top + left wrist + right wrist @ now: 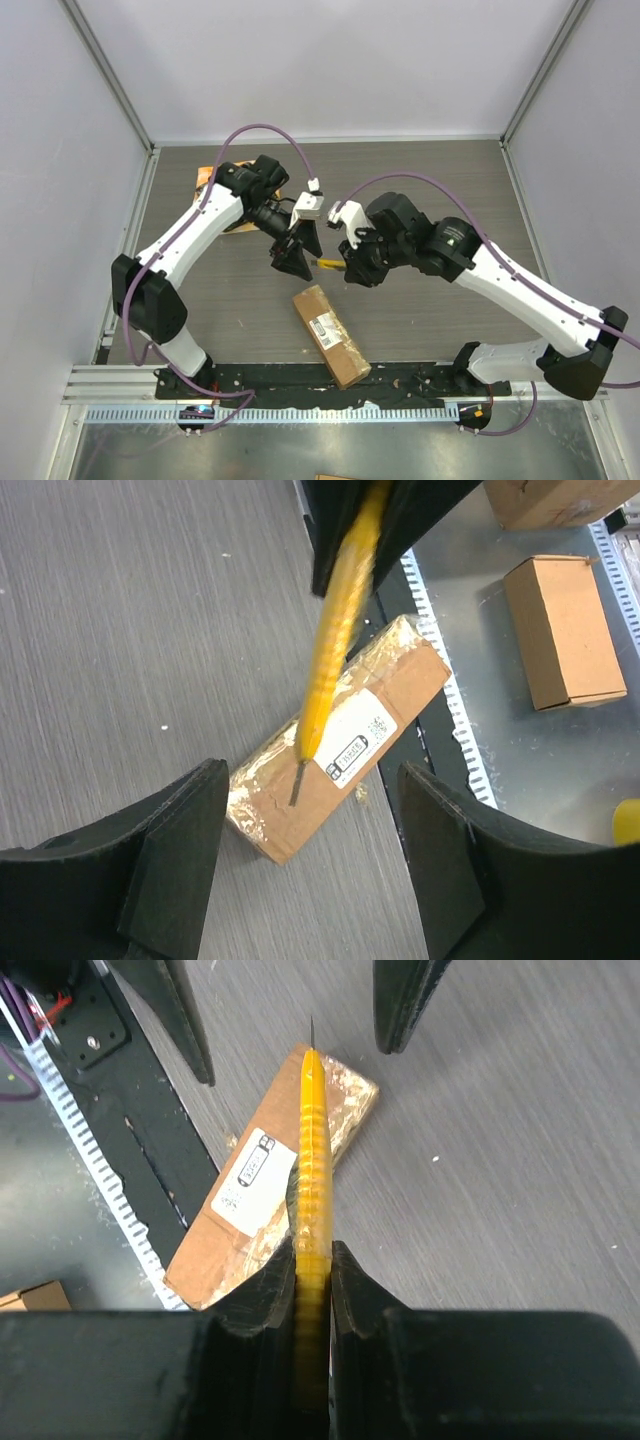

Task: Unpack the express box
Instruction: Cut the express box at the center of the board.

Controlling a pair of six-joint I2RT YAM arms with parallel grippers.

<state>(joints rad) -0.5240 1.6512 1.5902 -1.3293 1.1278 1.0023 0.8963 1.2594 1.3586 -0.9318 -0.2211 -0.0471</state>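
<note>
While the express box (330, 335) is lying flat and askew on the table (430, 180), its near end reaching the black strip (280, 381), the right gripper (313, 1260) is pinching a yellow cutter (313, 1150), blade aimed at the left gripper (315, 830). That one's jaws are gaping wide, holding nothing. Both are seemingly hovering above the box, though height is hard to judge.
</note>
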